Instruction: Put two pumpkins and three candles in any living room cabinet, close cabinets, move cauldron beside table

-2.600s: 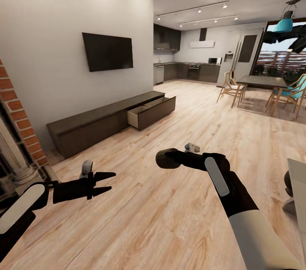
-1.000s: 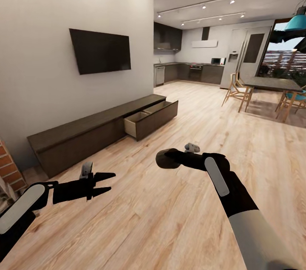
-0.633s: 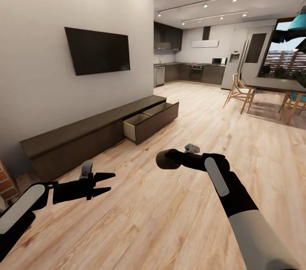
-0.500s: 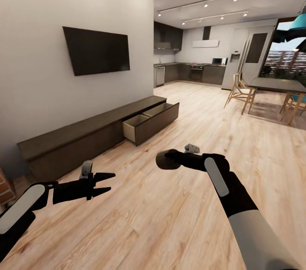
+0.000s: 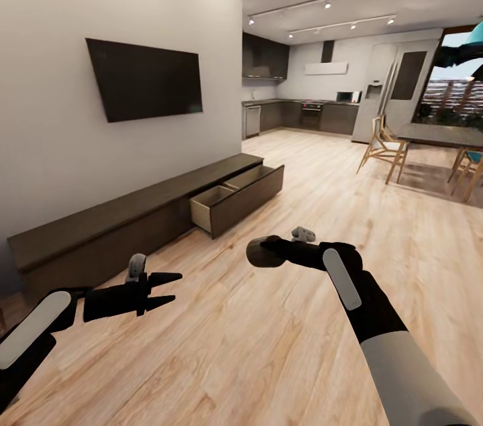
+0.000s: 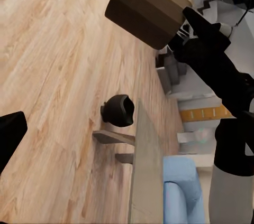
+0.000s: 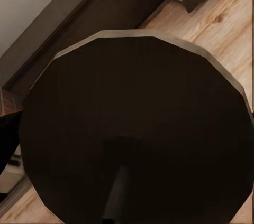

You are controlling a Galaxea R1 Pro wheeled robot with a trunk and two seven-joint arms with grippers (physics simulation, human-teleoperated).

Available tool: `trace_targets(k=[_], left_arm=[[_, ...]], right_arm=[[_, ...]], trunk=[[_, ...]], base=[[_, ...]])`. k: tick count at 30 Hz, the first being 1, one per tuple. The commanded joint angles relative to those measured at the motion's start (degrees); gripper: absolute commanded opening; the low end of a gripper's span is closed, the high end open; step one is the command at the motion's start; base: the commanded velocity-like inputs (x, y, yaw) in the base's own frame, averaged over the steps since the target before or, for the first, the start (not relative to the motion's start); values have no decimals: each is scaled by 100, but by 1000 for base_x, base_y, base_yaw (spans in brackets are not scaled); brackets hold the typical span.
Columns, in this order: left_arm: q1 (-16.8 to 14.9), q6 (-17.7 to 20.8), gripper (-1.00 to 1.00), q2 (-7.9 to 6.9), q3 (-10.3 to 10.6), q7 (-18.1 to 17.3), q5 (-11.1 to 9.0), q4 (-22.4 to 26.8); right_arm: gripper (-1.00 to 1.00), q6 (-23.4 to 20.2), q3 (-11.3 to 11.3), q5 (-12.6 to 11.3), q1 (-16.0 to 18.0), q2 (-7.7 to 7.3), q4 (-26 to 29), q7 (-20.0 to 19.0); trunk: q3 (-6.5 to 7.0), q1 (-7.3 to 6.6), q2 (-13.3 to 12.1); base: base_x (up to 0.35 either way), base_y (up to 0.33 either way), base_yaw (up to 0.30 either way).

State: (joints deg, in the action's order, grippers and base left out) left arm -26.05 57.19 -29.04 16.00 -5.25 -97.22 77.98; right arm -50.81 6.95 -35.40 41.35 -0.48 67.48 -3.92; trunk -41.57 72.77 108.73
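Observation:
The long dark cabinet [image 5: 100,231] runs along the left wall, with one drawer [image 5: 236,200] pulled open and showing a pale inside. My right gripper [image 5: 270,250] is shut on a candle [image 5: 257,254], held above the floor ahead of me. That candle's tan side [image 6: 143,10] appears in the left wrist view, and its dark end [image 7: 135,129] covers most of the right wrist view. My left gripper [image 5: 171,288] hangs open and empty at the lower left. The black cauldron [image 6: 118,110] stands on the floor beside a grey table [image 6: 143,176]. No pumpkins are in view.
A black TV [image 5: 144,79] hangs above the cabinet. A dining table [image 5: 443,136] with wooden chairs [image 5: 381,149] stands at the right rear, and the dark kitchen [image 5: 302,114] lies beyond. A blue sofa [image 6: 180,192] sits past the grey table. Bare wood floor lies between me and the cabinet.
The whole view has shifted: the cabinet and TV slid left and the brick column left the picture, so the camera moved. Both arms keep their pose, and the candle stays gripped.

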Motion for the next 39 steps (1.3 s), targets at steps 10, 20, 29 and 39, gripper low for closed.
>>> trace_targets(k=[10,20,29,39], left_arm=[[-5,3,100,-5,9,-55,53,-2],[-5,3,100,-5,9,-55,46,-2],[-5,3,100,-5,9,-55,58,-2],[-5,-5,100,11,15,-47,62,-10]], right_arm=[[-100,-17,-1,6,5,-7,-30,-185],[-100,-17,-1,7,5,-12,-33,-188],[-100,-17,-1,-1,5,-5,-45,-212],[-100,-17,-1,-2,5,2,-51,-223]], trunk=[[-6,3,3],[-6,3,3],[-6,3,3],[-6,3,3]], base=[[312,-149,-244],[302,-173,-291],[301,-170,-291],[301,-169,-292]])
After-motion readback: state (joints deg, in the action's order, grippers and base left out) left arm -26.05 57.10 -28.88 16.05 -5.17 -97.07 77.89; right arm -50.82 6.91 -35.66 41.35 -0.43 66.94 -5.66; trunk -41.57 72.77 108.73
